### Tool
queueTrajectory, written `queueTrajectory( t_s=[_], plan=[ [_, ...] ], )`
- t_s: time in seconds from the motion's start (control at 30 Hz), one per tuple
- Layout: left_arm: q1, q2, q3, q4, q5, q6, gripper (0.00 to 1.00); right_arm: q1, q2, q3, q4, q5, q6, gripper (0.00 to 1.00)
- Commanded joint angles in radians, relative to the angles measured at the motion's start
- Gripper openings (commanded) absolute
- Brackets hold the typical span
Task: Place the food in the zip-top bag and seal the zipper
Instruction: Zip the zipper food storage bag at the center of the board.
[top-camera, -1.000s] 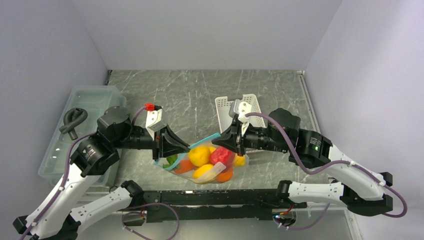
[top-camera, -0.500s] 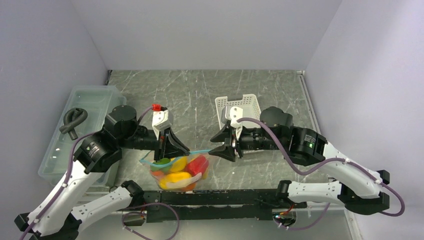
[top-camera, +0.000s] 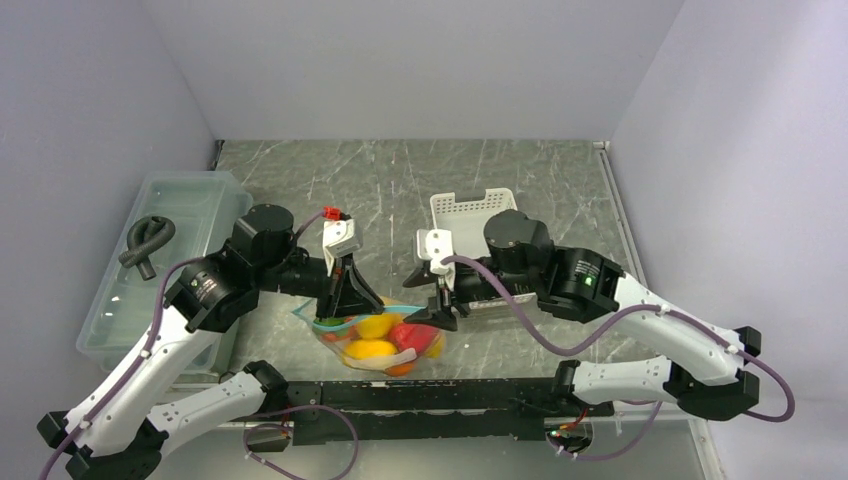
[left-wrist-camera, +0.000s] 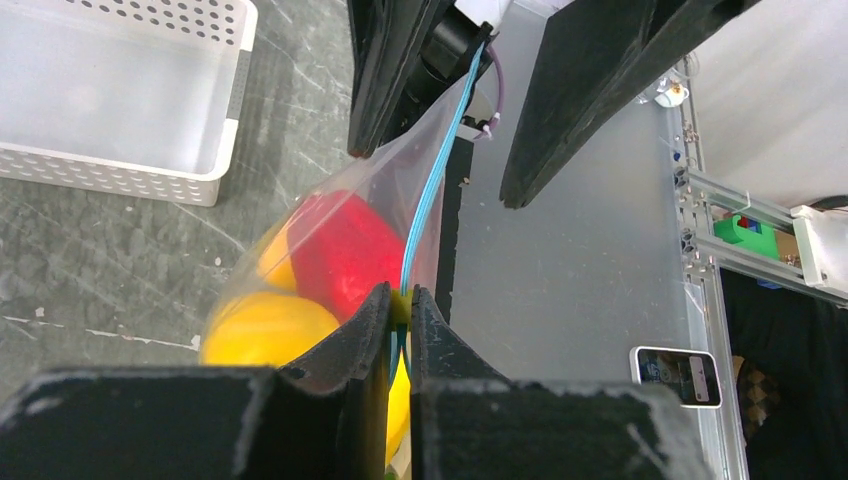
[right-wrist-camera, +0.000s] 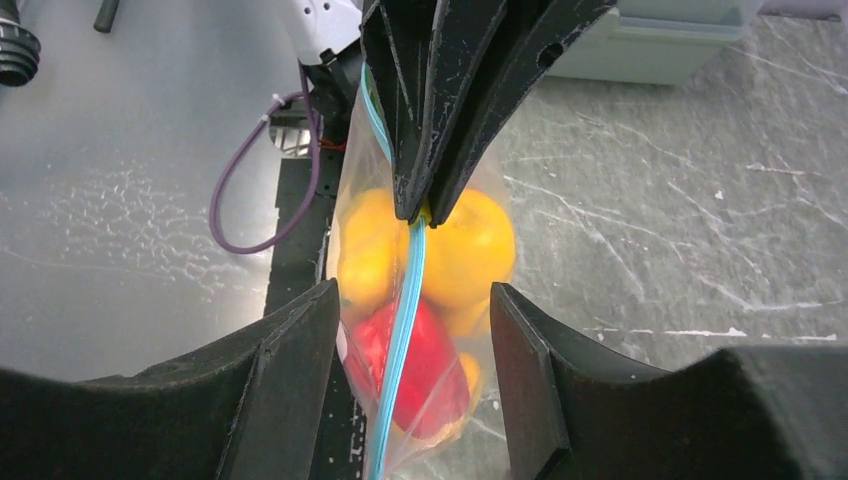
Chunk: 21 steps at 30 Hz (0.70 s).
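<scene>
Top view: left gripper (top-camera: 352, 312) was pressed together on the teal zipper (top-camera: 400, 308) partway along the zip-top bag (top-camera: 385, 345). The bag hung below it, near the front edge of the tabletop (top-camera: 400, 180); could not tell if its bottom touched the surface. The food was inside: yellow fruit (top-camera: 372, 327), red pepper (top-camera: 410, 335), an orange piece (top-camera: 400, 368) low down. Right gripper (top-camera: 432, 300) was at the bag's right end, jaws spread, one finger on each side of the mouth. White perforated basket (top-camera: 480, 205) sat behind the right arm. Translucent bin (top-camera: 170, 200) stood at far left with a black hose (top-camera: 145, 240) on it.

Left wrist view: the left gripper's fingers (left-wrist-camera: 370, 340) were closed tight on the zipper, with a bit of yellow showing at the pinch. The blue strip ran straight up from there to a point between the right gripper's two dark fingers (left-wrist-camera: 385, 90), which stood wide apart. Red pepper and yellow fruit sat in the bag left of the strip. The basket lay at upper left.

Right wrist view: the right gripper's fingers (right-wrist-camera: 285, 380) were spread, with the bag between them; the left one was just beside the bag's wall, contact not clear. The zipper ran down the middle from the left gripper's closed tips above. Two yellow-orange fruits sat high in the bag and the red pepper under them.
</scene>
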Motion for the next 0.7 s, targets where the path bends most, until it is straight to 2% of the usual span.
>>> queueTrajectory(
  t_s=[0.0,0.33,0.5,0.6,0.63,0.67],
  plan=[
    [0.001,0.003,0.045,0.056,0.055,0.02,0.0,-0.001,0.036,0.053,0.018,-0.046,-0.072,0.61],
    [0.001,0.007,0.048,0.074,0.059,0.012,0.0,-0.001,0.09,-0.004,0.07,-0.061,-0.046,0.6],
    [0.0,0.006,0.055,0.077,0.065,0.009,0.0,-0.002,0.1,-0.024,0.073,-0.081,-0.044,0.55],
    [0.0,0.003,0.054,0.088,0.066,0.005,0.0,-0.002,0.112,-0.022,0.065,-0.095,-0.044,0.42],
    [0.0,0.003,0.053,0.091,0.067,0.003,0.0,-0.002,0.117,-0.019,0.06,-0.099,-0.045,0.33],
    [0.0,0.001,0.052,0.095,0.067,0.0,0.0,-0.001,0.122,-0.013,0.053,-0.101,-0.046,0.19]
  ],
)
